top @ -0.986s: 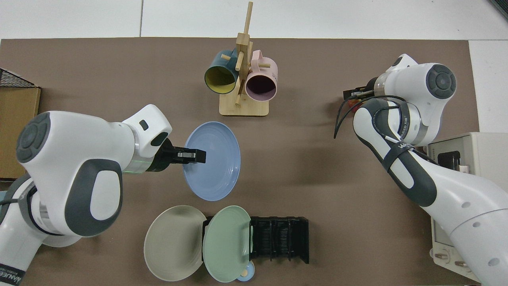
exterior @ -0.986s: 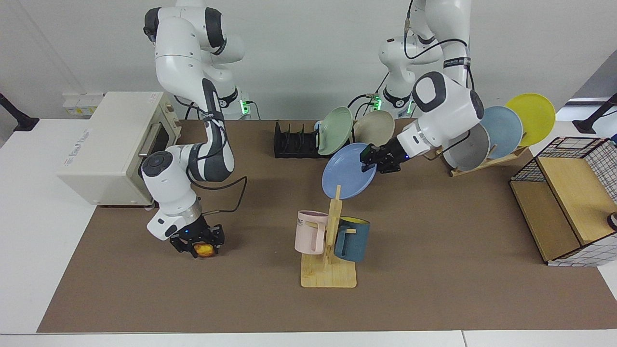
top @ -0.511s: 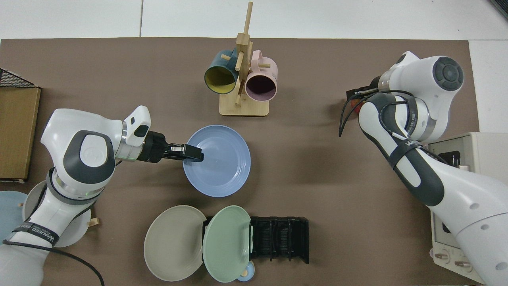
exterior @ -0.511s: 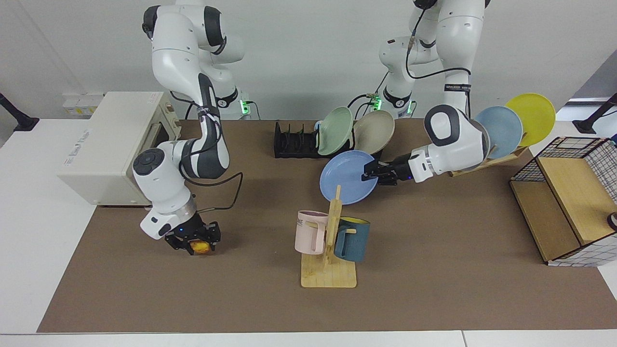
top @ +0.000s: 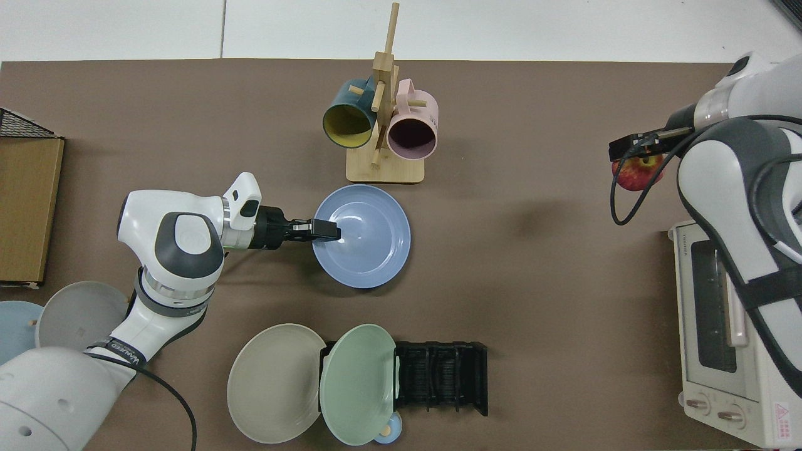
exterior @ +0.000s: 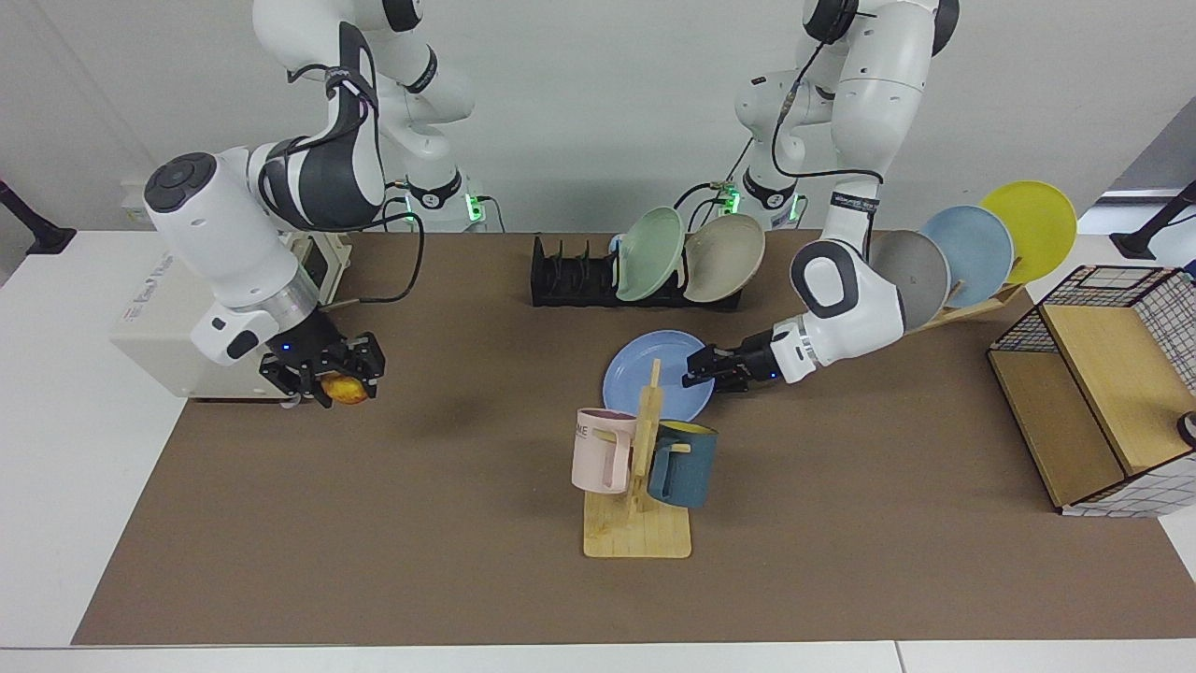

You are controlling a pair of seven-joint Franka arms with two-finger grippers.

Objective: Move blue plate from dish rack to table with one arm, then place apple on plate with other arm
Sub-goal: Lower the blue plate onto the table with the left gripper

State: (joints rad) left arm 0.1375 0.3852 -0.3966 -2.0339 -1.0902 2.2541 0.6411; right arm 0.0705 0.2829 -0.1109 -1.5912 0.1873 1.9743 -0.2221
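The blue plate (exterior: 645, 372) (top: 369, 244) lies almost flat, low over the brown table (exterior: 841, 523), just behind the mug stand. My left gripper (exterior: 703, 367) (top: 329, 230) is shut on its rim on the side toward the wooden plate rack; I cannot tell whether the plate touches the mat. The apple (exterior: 342, 389) (top: 636, 175) hangs in the air near the toaster oven, with my right gripper (exterior: 322, 374) (top: 634, 150) shut on it and its shadow on the mat below. The black dish rack (exterior: 570, 276) (top: 442, 376) stands at the back.
A green plate (exterior: 649, 254) and a beige plate (exterior: 724, 257) lean at the dish rack's end. The mug stand (exterior: 640, 523) carries a pink and a teal mug. The toaster oven (exterior: 177, 308), a wooden rack (exterior: 972, 304) of plates and a wire basket (exterior: 1103, 374) line the sides.
The left gripper brought the blue plate down, levelled it and carried it toward the mug stand. The right arm lifted the apple off the mat and swung it toward the toaster oven.
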